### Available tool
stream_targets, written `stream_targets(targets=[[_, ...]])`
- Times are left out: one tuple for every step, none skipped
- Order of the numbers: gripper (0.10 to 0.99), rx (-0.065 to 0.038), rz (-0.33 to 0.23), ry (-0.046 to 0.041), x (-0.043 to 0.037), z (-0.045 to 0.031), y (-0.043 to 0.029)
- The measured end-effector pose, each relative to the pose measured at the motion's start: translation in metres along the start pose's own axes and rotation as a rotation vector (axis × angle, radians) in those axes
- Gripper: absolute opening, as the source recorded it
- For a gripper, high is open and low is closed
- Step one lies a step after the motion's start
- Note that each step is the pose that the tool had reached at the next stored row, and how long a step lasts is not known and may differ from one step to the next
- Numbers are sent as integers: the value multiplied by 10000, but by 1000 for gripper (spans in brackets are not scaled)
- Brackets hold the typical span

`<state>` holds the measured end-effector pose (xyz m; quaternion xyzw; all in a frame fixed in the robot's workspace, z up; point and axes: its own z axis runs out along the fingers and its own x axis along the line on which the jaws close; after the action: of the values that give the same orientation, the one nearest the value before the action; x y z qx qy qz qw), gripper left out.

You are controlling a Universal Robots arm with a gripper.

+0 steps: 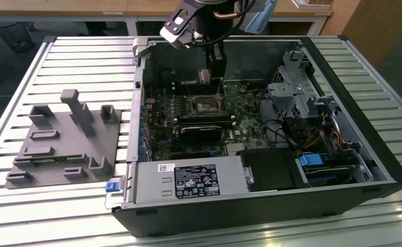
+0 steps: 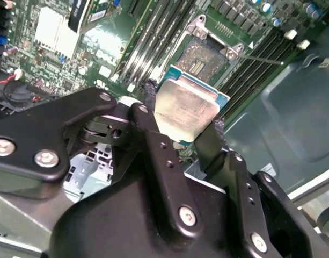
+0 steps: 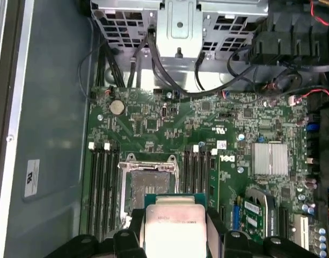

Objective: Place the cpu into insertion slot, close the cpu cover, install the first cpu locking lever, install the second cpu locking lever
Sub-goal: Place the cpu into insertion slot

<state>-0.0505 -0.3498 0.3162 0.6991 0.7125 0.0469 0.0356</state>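
Ribbed metal table, built of long pale slats running across the exterior view, is carrying two items. Open black computer case is lying on its side toward the exterior view's right, open face up, taking up most of the table's depth there. Grey holder plate with upright posts and blocks is sitting flat on the slats at the exterior view's left, just beside the case; contact between them cannot be judged. Bare slats are showing around both items.
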Motion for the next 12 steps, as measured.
stream_targets(targets=[[541,-11,0,0,0,17,-2],[541,-13,-2,0,0,32,-4],[541,-14,-2,0,-1,45,-5],[541,-14,-2,0,-1,58,-7],[541,-15,-1,1,-1,71,-7],[541,-15,-1,0,-1,86,-4],[541,-15,-1,1,-1,100,-4],[541,-14,0,0,-1,108,-5],[541,-13,0,-2,-1,111,-5],[541,-13,-1,-2,-1,111,-5],[541,-14,-1,-1,-1,113,-5],[541,-14,-1,0,-1,116,-6]])
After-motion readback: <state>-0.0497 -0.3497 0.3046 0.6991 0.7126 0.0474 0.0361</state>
